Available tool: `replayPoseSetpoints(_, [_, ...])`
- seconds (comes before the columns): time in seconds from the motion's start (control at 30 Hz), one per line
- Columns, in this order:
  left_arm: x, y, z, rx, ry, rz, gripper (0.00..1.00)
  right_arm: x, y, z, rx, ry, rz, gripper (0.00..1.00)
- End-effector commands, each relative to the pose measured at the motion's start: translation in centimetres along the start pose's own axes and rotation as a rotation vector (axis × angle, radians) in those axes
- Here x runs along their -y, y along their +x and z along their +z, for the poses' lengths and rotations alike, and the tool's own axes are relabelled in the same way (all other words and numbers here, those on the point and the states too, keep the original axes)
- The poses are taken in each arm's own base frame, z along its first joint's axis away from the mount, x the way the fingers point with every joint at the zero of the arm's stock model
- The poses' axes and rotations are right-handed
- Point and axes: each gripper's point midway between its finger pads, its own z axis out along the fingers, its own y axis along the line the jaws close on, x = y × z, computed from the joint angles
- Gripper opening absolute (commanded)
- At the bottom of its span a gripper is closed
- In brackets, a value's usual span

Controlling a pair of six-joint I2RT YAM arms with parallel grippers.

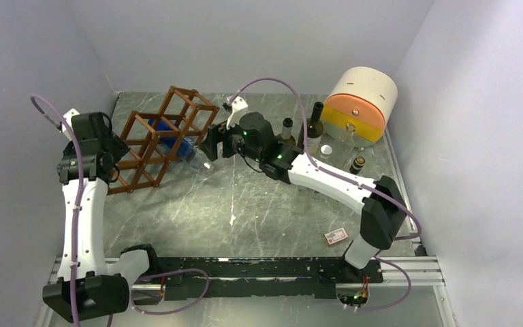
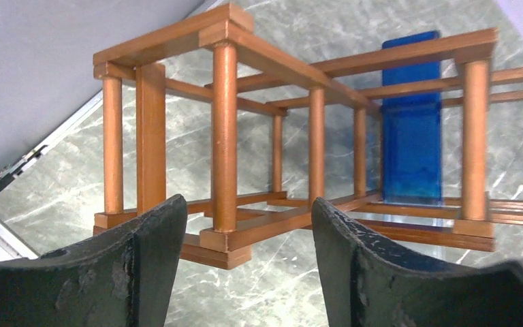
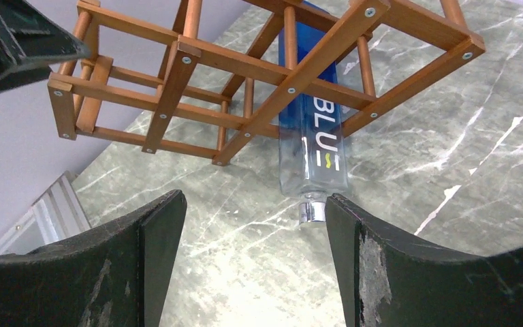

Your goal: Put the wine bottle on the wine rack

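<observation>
The reddish-brown lattice wine rack (image 1: 163, 136) stands at the back left of the table. A blue square bottle (image 1: 177, 143) lies slanted through one of its cells, its silver cap end sticking out toward the right. My right gripper (image 1: 211, 146) is open and empty just beyond that cap. In the right wrist view the bottle (image 3: 311, 139) and cap (image 3: 311, 211) lie just ahead of the open fingers (image 3: 252, 225). My left gripper (image 1: 112, 151) is open at the rack's left end; its view shows the rack (image 2: 225, 136) close ahead and the bottle (image 2: 412, 129) inside.
Several dark bottles (image 1: 314, 126) stand at the back right next to a cream and orange round container (image 1: 361, 102) and a small round lid (image 1: 325, 150). A small card (image 1: 336, 236) lies near the right arm's base.
</observation>
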Motion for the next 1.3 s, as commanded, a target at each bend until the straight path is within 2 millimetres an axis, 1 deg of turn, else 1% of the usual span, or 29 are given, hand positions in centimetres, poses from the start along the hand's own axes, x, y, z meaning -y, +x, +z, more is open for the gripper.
replayPoseSetpoints(0.0, [-0.4,1.4,1.1,-0.038,0.0,-0.013,0.67,0.2,-2.3,-2.0,0.047,0.035,-0.043,0.79])
replayPoseSetpoints(0.07, [0.4,2.1,1.5,-0.076,0.033,-0.024,0.59,0.7,-2.7,-2.4,0.059,0.057,-0.053,0.78])
replayPoseSetpoints(0.13, [1.1,2.5,1.6,-0.105,0.057,-0.027,0.53,0.8,-3.0,-2.9,0.069,0.069,-0.057,0.78])
replayPoseSetpoints(0.23, [1.7,2.5,1.6,-0.119,0.082,-0.039,0.48,1.0,-3.3,-3.5,0.08,0.08,-0.055,0.78])
replayPoseSetpoints(0.37, [3.1,2.6,1.4,-0.136,0.152,-0.061,0.44,1.2,-3.7,-3.9,0.092,0.097,-0.051,0.77])
replayPoseSetpoints(0.47, [4.1,3.0,1.6,-0.159,0.196,-0.069,0.39,1.6,-3.9,-4.2,0.094,0.124,-0.055,0.77])
replayPoseSetpoints(0.57, [5.5,2.8,1.8,-0.168,0.259,-0.073,0.35,2.8,-4.1,-4.6,0.093,0.197,-0.051,0.77])
replayPoseSetpoints(0.73, [8.3,2.4,2.2,-0.196,0.376,-0.065,0.34,5.0,-5.6,-6.3,0.12,0.325,-0.051,0.77])
replayPoseSetpoints(0.8, [9.5,2.3,2.3,-0.206,0.43,-0.063,0.33,5.5,-6.2,-7.1,0.13,0.361,-0.055,0.77])
replayPoseSetpoints(0.9, [10.7,2.4,2.4,-0.229,0.482,-0.069,0.34,6.1,-7.3,-8.6,0.153,0.406,-0.059,0.77])
replayPoseSetpoints(0.97, [10.7,2.2,2.6,-0.228,0.469,-0.071,0.38,6.2,-8.0,-9.5,0.172,0.424,-0.061,0.77])
replayPoseSetpoints(1.03, [9.9,1.5,2.9,-0.19,0.42,-0.07,0.47,6.4,-8.7,-10.7,0.195,0.439,-0.063,0.77])
replayPoseSetpoints(1.13, [8.7,0.2,2.6,-0.119,0.369,-0.051,0.62,6.9,-9.4,-12.4,0.229,0.472,-0.074,0.77])
replayPoseSetpoints(1.2, [8.0,-0.7,2.0,-0.073,0.348,-0.036,0.69,7.6,-9.7,-13.4,0.243,0.516,-0.08,0.78])
replayPoseSetpoints(1.27, [7.4,-1.6,1.3,-0.032,0.329,-0.025,0.74,8.4,-9.8,-14.3,0.246,0.568,-0.09,0.79])
